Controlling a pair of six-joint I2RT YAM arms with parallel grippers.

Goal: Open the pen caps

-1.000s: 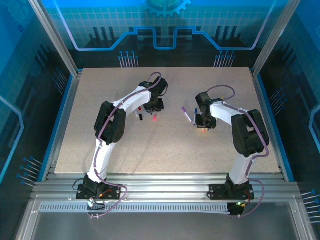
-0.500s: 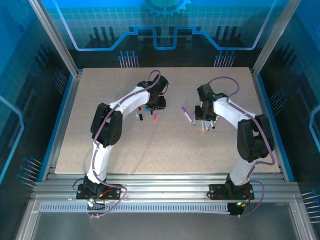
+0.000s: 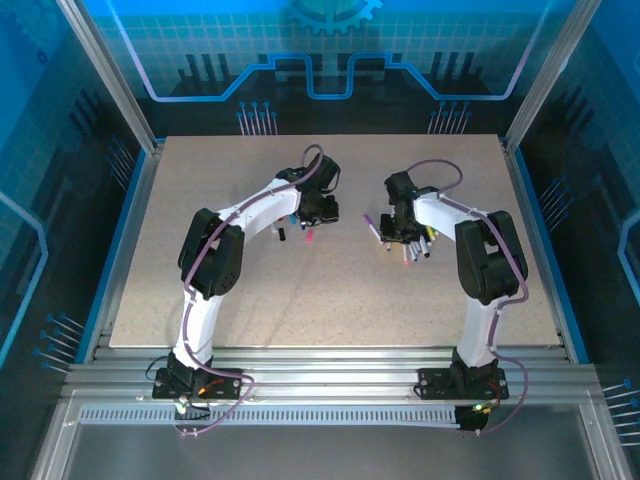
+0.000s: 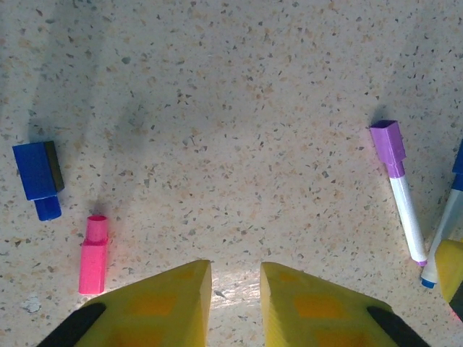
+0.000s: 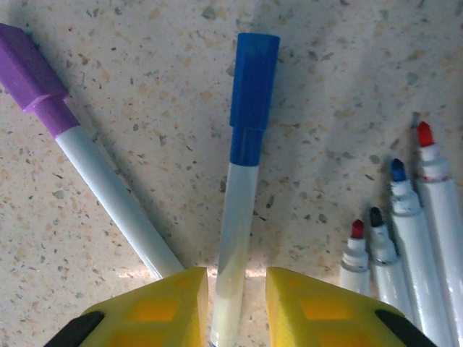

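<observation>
Right gripper [image 5: 236,300] is straddling a pen [image 5: 235,238] wearing its blue cap [image 5: 255,72], beside a purple cap [image 5: 29,72] also on its pen; whether the fingers are pinching is unclear. Left gripper [image 4: 235,289] is hovering slightly parted and empty, near a loose pink cap [image 4: 94,246] lying on the table [image 4: 239,108].

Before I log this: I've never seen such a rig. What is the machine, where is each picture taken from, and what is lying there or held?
The machine is two robot arms, left arm and right arm, bolted at a table's near edge. The wide picture looks down from above and behind them. The other two come from wrist cameras; the yellow wedges are the fingers of the left gripper and right gripper. On the table lie a pink cap, a blue cap, a purple-capped pen and four uncapped pens. The left gripper's jaws stand apart, holding nothing. A blue-capped pen runs between the right gripper's fingers; whether they pinch it, I cannot tell.
</observation>
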